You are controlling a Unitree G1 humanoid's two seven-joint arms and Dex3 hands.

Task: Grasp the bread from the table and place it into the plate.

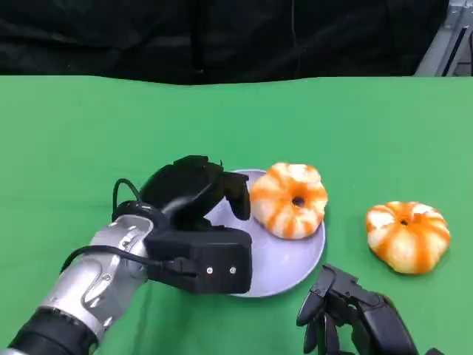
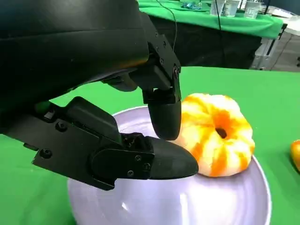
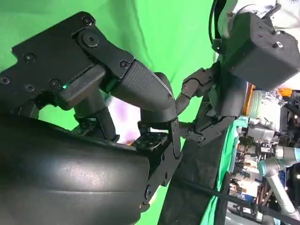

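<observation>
Table surface (image 1: 222, 118): covered in plain bright green cloth, evenly lit. Backdrop behind the far edge: black drape (image 1: 185, 37). Grey metal frame (image 1: 443, 44) stood at the far right corner. Second green-covered table (image 2: 211, 21) stood beyond, with dark skirting and pale cups (image 2: 229, 7) on top.

The left hand (image 1: 194, 194) covers the near-left part of the plate (image 1: 292, 255) in the head view. The right hand (image 1: 355, 314) is cut off by the bottom edge there. In the left wrist view, a second bread (image 2: 296, 154) shows as a sliver at the edge. The right wrist view's background clutter is too small to make out.
</observation>
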